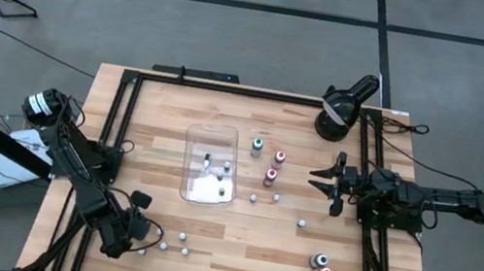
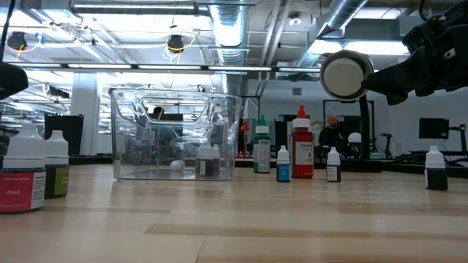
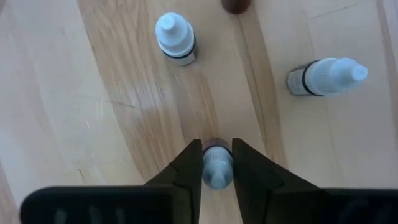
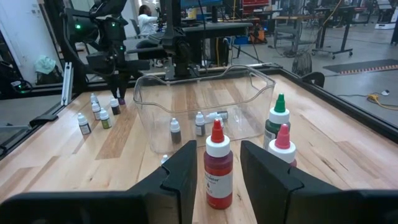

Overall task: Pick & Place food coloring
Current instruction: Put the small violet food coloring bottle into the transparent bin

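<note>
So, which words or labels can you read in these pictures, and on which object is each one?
"Pink": on the pink-labelled, white-capped small bottle at the low view's left edge.
Red-capped tall red bottle: label print too blurred to read.
Other small bottles: labels too small to read.

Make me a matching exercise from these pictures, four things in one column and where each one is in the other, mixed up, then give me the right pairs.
Things:
1. clear tray
2. black lamp-like device
3. left gripper
4. right gripper

Places:
A. at the table's right edge, fingers pointing toward the middle
B. at the table's near-left corner, shut on a small white-capped bottle
C. near the middle of the table, a few small bottles inside
D. at the far-right corner of the table

Pairs: 1-C, 2-D, 3-B, 4-A
</note>
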Controlling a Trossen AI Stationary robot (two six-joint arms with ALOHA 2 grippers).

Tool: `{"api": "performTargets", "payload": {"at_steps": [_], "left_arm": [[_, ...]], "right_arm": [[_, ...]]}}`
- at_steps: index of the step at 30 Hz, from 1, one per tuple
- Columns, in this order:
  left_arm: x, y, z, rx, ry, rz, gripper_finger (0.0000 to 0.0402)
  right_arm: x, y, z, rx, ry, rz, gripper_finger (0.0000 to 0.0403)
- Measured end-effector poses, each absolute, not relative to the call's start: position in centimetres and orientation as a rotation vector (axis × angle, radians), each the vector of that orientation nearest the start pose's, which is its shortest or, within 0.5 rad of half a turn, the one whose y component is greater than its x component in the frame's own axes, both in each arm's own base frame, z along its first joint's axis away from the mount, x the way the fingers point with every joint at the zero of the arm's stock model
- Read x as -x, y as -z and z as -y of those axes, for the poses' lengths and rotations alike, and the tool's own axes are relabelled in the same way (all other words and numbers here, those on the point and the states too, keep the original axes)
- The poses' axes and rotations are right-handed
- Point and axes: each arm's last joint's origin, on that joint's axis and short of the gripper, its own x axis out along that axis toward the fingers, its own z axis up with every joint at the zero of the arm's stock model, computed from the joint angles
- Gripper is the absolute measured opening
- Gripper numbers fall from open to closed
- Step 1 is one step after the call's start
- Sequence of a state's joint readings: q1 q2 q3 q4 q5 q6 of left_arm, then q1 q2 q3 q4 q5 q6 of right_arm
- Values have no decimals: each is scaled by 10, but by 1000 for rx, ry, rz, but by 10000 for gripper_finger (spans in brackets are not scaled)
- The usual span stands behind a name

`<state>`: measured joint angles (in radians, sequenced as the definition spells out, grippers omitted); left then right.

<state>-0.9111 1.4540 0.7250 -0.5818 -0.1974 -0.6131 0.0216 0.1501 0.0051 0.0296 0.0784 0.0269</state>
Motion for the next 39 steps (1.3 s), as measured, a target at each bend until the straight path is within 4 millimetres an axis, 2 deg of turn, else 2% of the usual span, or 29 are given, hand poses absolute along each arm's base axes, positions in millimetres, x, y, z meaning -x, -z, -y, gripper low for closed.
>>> {"api": "performTargets", "payload": {"at_steps": [5,12,27,39], "left_arm": [[-150,-158,182,-146,258,-1246,67],[-149,-181,171,-31,267,-1198,55],[-138,-246,124,312,228,-939,62],[-129,-274,94,426,124,-706,64]], "right_arm": [[-106,-156,0,-21,58,-115,113],[-106,-156,0,-21,58,-114,113],[-106,-156,0,-21,58,-115,113],[-106,-156,0,-21,58,-115,113]]}}
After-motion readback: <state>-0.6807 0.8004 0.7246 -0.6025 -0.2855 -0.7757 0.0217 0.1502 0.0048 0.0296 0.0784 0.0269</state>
